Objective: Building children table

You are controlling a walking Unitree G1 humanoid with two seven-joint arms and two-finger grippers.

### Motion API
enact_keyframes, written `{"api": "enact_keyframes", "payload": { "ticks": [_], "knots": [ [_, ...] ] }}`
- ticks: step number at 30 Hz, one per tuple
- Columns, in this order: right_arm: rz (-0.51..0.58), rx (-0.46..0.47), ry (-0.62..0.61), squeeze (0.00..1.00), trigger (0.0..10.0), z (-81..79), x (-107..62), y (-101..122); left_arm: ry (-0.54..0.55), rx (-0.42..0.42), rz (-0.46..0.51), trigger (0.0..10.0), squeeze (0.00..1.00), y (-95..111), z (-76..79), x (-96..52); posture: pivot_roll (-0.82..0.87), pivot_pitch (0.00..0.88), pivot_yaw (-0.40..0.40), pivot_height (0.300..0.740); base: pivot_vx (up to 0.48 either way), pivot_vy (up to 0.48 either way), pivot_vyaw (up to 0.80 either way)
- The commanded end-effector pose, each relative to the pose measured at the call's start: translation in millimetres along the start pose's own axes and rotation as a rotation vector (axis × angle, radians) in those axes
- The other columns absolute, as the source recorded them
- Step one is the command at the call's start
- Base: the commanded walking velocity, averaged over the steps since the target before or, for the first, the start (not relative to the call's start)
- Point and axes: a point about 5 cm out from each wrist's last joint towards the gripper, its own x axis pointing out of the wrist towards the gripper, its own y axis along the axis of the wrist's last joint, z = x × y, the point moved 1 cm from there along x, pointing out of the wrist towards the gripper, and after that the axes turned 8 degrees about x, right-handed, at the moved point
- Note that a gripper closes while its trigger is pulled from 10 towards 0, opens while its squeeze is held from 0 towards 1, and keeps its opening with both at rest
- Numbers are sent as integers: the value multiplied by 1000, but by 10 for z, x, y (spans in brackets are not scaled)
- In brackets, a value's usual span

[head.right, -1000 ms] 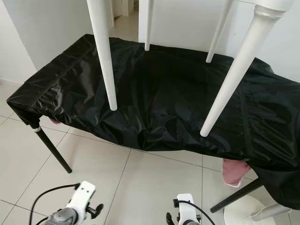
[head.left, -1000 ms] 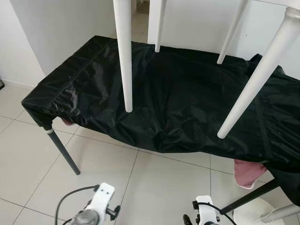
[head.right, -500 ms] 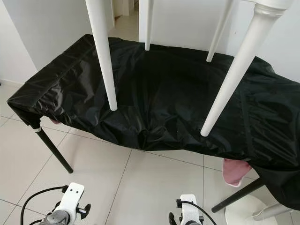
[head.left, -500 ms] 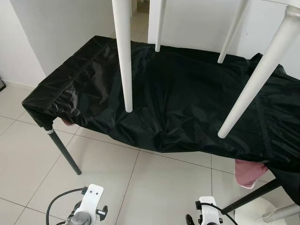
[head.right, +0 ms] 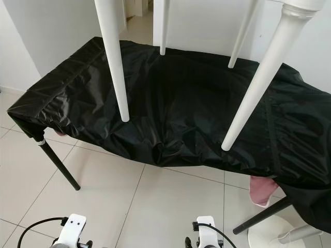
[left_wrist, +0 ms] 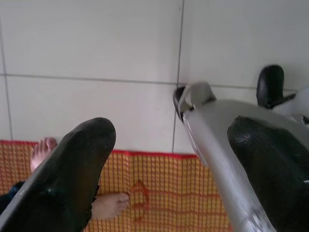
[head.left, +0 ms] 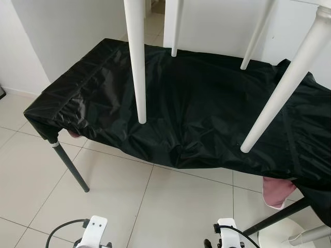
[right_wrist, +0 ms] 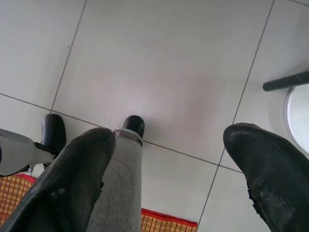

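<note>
Both the left gripper (left_wrist: 169, 159) and right gripper (right_wrist: 169, 164) hang spread apart, holding nothing, over floor tiles (right_wrist: 159, 72), the four white table legs (head.left: 137, 62) well ahead above the black-covered bench (head.left: 196, 103).

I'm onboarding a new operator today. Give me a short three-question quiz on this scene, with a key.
1. True or false: the black cover drapes over a table with dark legs.
2. How many white legs hang down in the head view?
3. Multiple choice: the left gripper and right gripper are A) shut on a leg, B) open over the tiled floor, C) resting on the cover.

Key: 1 true; 2 four; 3 B.
</note>
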Motion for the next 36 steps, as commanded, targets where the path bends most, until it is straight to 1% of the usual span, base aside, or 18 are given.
{"api": "enact_keyframes", "payload": {
  "ticks": [1,3,5,6,8,10,13,14,18,19,24,27,28,29,36],
  "knots": [
    [-38,15,-9,0,10000,9,-22,-99,98,-7,-49,10000,0,-78,-5,-7,35,0,-50,740,0,0,0],
    [-43,19,-9,0,10000,10,-24,-109,95,-9,-52,10000,0,-81,11,-6,34,0,-50,740,0,0,0],
    [-40,19,-12,0,10000,-1,-20,-100,56,6,-31,10000,0,-23,95,9,31,0,-49,740,0,0,0],
    [-40,19,-12,0,10000,-1,-20,-100,56,6,-31,10000,0,-23,95,9,31,0,-49,740,0,0,0],
    [-37,18,-8,0,10000,-18,-17,-96,21,33,-7,10000,0,35,167,21,32,0,-48,740,0,0,0],
    [-40,16,-2,0,10000,-35,-17,-103,8,42,-4,10000,0,38,191,21,24,0,-43,740,0,0,0],
    [-42,12,5,0,10000,-56,-15,-104,9,35,-9,10000,0,23,193,19,21,0,-40,740,0,0,0],
    [-44,11,7,0,10000,-71,-16,-114,13,16,-19,10000,0,-17,190,12,3,0,-14,740,0,0,0],
    [-46,11,7,0,10000,-75,-17,-121,14,4,-23,10000,0,-35,192,9,-1,0,-10,740,0,0,0],
    [-54,-2,13,0,10000,-95,-19,-137,10,-15,-23,10000,0,-52,203,5,-10,0,-3,740,0,0,0],
    [-62,-22,26,0,10000,-117,-20,-150,2,-13,-16,10000,0,-43,223,7,-13,0,-3,740,0,0,0],
    [-68,-43,25,0,10000,-113,-24,-164,-19,38,-6,10000,0,-20,281,10,-10,0,-8,740,0,0,0],
    [-68,-43,25,0,10000,-113,-24,-164,-19,38,-6,10000,0,-20,281,10,-10,0,-8,740,0,0,0],
    [-70,-54,26,0,10000,-119,-24,-168,-30,61,1,10000,0,-10,307,11,-8,0,-8,740,0,0,0],
    [-73,-60,25,0,10000,-122,-27,-179,-38,81,11,10000,0,-3,337,10,-6,0,-6,740,0,0,0]
  ]
}}
